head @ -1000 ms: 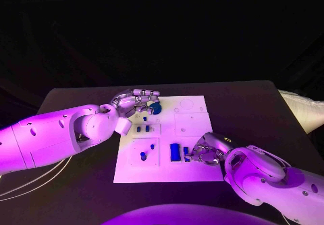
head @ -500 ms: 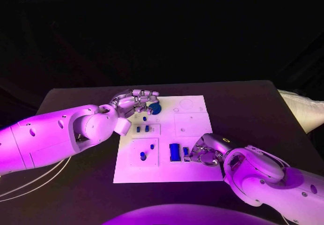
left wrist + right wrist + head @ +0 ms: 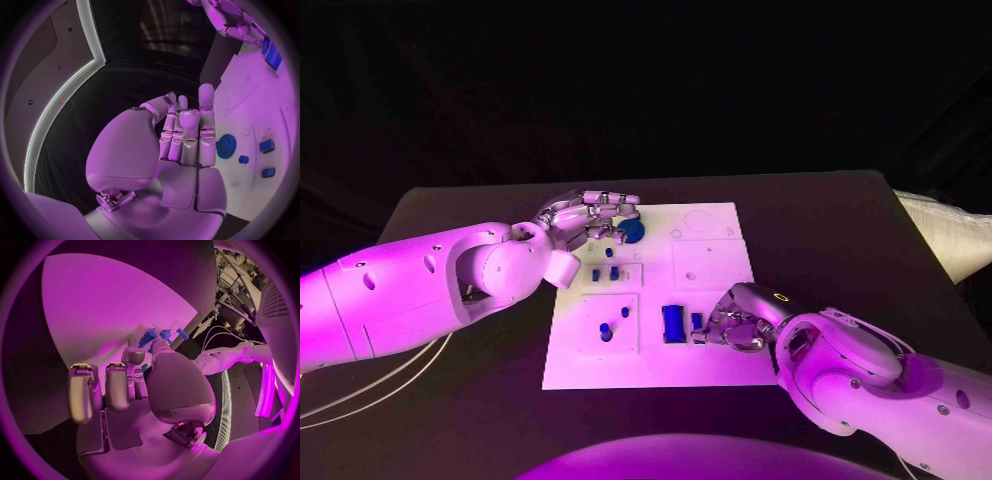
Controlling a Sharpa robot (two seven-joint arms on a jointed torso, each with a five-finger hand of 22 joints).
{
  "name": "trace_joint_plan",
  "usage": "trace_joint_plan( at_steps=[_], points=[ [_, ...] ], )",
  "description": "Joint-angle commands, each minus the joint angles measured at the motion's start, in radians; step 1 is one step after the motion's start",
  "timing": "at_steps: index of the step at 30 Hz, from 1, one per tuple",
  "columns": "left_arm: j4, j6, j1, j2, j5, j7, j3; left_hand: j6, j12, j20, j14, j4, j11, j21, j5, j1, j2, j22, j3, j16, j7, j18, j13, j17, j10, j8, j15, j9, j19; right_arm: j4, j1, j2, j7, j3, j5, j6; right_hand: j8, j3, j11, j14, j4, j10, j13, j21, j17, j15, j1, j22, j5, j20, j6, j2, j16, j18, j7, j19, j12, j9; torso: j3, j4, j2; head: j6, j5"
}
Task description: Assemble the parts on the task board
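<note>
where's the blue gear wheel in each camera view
Head view: the blue gear lies at the far left of the task board, by the left hand.
Left wrist view: the gear sits just beyond that hand's fingers.
Right wrist view: I cannot find it.
Shared landmark: the white board.

Honestly can't read any text anywhere here. No labels, brands or numbers legible on the task board (image 3: pixel 711 255), the parts, or either arm.

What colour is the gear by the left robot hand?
Blue gear, clearest in the left wrist view.
</note>
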Motion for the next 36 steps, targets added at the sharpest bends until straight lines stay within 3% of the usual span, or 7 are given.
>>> trace_joint_plan(
  at_steps=[1, 8, 13, 18, 23, 27, 36],
  points=[
    [0.001, 0.017, 0.000, 0.002, -0.004, 0.000, 0.000, -0.008, 0.006, 0.000, 0.010, 0.000, 0.002, -0.004, 0.005, -0.010, 0.002, -0.001, -0.007, 0.007, -0.001, 0.019, -0.001, 0.000, -0.006, 0.005, 0.000, 0.000, 0.004, -0.013, -0.002, 0.007, 0.005, -0.002, -0.002, 0.015, -0.003, -0.004, 0.001, 0.056, 0.003, 0.006, 0.001, 0.001, 0.002, -0.005, -0.002, 0.124, -0.005, -0.003, 0.005, 0.012, 0.003, -0.013, 0.001, 0.005, 0.002, -0.001, 0.0012, -0.0003, 0.001, -0.001, 0.002],
    [0.001, 0.018, 0.000, 0.003, -0.004, 0.000, 0.000, -0.008, 0.006, 0.000, 0.010, 0.000, 0.003, -0.004, 0.005, -0.010, 0.003, -0.001, -0.007, 0.008, -0.001, 0.019, -0.001, 0.001, -0.006, 0.005, 0.000, 0.000, 0.004, -0.029, -0.002, 0.015, 0.017, -0.002, 0.022, 0.019, -0.004, -0.017, 0.001, 0.056, 0.004, 0.008, 0.004, 0.002, 0.003, -0.006, 0.006, 0.125, -0.026, -0.003, 0.006, 0.013, 0.004, -0.013, 0.000, 0.005, 0.002, -0.001, 0.0018, 0.0007, 0.001, -0.006, 0.005],
    [0.000, 0.019, 0.000, 0.004, -0.004, 0.000, 0.000, -0.008, 0.006, 0.000, 0.010, 0.000, 0.003, -0.004, 0.005, -0.010, 0.003, -0.001, -0.007, 0.008, -0.001, 0.019, -0.001, 0.001, -0.006, 0.005, 0.000, 0.000, 0.004, -0.033, -0.002, 0.015, 0.026, -0.002, 0.029, 0.015, -0.005, -0.030, 0.001, 0.056, 0.004, 0.008, 0.006, 0.001, 0.003, -0.006, 0.016, 0.125, -0.051, -0.003, 0.006, 0.014, 0.003, -0.013, 0.001, 0.005, 0.000, -0.001, 0.0006, -0.0022, 0.000, -0.009, 0.006],
    [-0.001, 0.019, 0.000, 0.005, -0.004, 0.000, 0.000, -0.008, 0.006, 0.000, 0.010, 0.000, 0.003, -0.004, 0.005, -0.010, 0.003, -0.001, -0.007, 0.008, -0.001, 0.019, -0.001, 0.001, -0.006, 0.005, 0.000, 0.000, 0.004, -0.033, -0.002, 0.016, 0.040, -0.002, 0.035, -0.010, -0.006, -0.043, 0.001, 0.056, 0.009, 0.009, 0.007, 0.001, 0.003, -0.005, 0.020, 0.125, -0.072, -0.003, 0.007, 0.018, 0.003, -0.013, 0.001, 0.005, -0.002, -0.001, -0.0003, -0.0017, -0.001, -0.010, 0.005],
    [-0.002, 0.019, 0.000, 0.006, -0.004, 0.000, 0.000, -0.008, 0.006, 0.000, 0.010, 0.000, 0.003, -0.004, 0.005, -0.010, 0.003, -0.001, -0.007, 0.008, -0.001, 0.019, -0.001, 0.001, -0.006, 0.005, 0.000, 0.000, 0.004, -0.028, -0.002, 0.016, 0.054, -0.001, 0.046, -0.045, -0.007, -0.077, 0.001, 0.056, 0.034, 0.009, 0.009, 0.000, 0.003, -0.005, -0.012, 0.125, -0.079, -0.002, 0.007, 0.024, 0.002, -0.013, 0.001, 0.005, -0.005, -0.001, -0.0004, -0.0008, -0.002, -0.008, 0.003],
    [-0.002, 0.019, 0.000, 0.006, -0.004, -0.001, 0.000, -0.008, 0.006, 0.000, 0.010, 0.000, 0.003, -0.004, 0.005, -0.010, 0.003, -0.001, -0.007, 0.008, -0.001, 0.019, -0.001, 0.001, -0.006, 0.005, 0.000, 0.000, 0.004, -0.024, -0.002, 0.015, 0.057, -0.001, 0.050, -0.060, -0.007, -0.111, 0.001, 0.056, 0.038, 0.010, 0.012, 0.001, 0.003, -0.005, -0.063, 0.126, -0.085, -0.002, 0.007, 0.043, 0.001, -0.013, 0.000, 0.005, -0.006, 0.000, -0.0004, -0.0004, -0.002, -0.006, 0.003],
    [-0.002, 0.019, 0.000, 0.005, -0.004, -0.001, 0.000, -0.008, 0.006, 0.000, 0.010, 0.000, 0.003, -0.004, 0.005, -0.010, 0.003, -0.001, -0.007, 0.008, -0.001, 0.019, -0.001, 0.001, -0.006, 0.005, 0.000, 0.000, 0.004, -0.005, -0.002, -0.004, 0.051, -0.001, 0.042, -0.053, -0.008, -0.123, 0.002, 0.056, 0.037, 0.009, 0.011, -0.001, 0.000, -0.005, -0.073, 0.123, -0.088, -0.002, 0.007, 0.043, 0.000, -0.012, 0.001, 0.003, -0.012, 0.000, -0.0006, -0.0020, -0.001, -0.006, 0.005]
  ],
)
